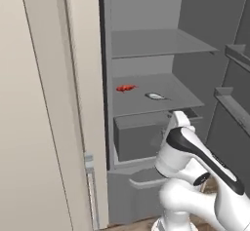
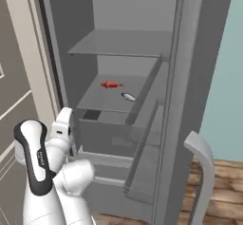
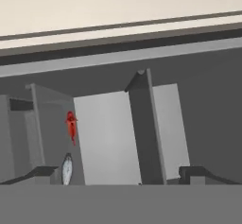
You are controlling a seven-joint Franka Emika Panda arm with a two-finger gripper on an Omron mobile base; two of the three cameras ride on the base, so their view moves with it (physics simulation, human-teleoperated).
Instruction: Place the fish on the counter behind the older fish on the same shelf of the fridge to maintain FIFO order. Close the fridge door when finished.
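in front of the fridge shelf [image 1: 185, 91] | arm folded, hand rolled sideways | fingers [image 3: 198, 172] apart, empty | red fish [image 1: 126, 87], silver fish [image 1: 155, 96]

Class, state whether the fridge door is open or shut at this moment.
Open. The fridge door is swung wide, so the shelf with the red fish and grey fish is exposed.

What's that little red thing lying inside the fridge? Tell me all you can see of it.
The red fish is small, bright and slender. It lies flat on the grey middle shelf, toward the back, deeper in than the silvery fish near the shelf's front. They lie apart; nothing touches it but the shelf. Finer detail is too small to tell.
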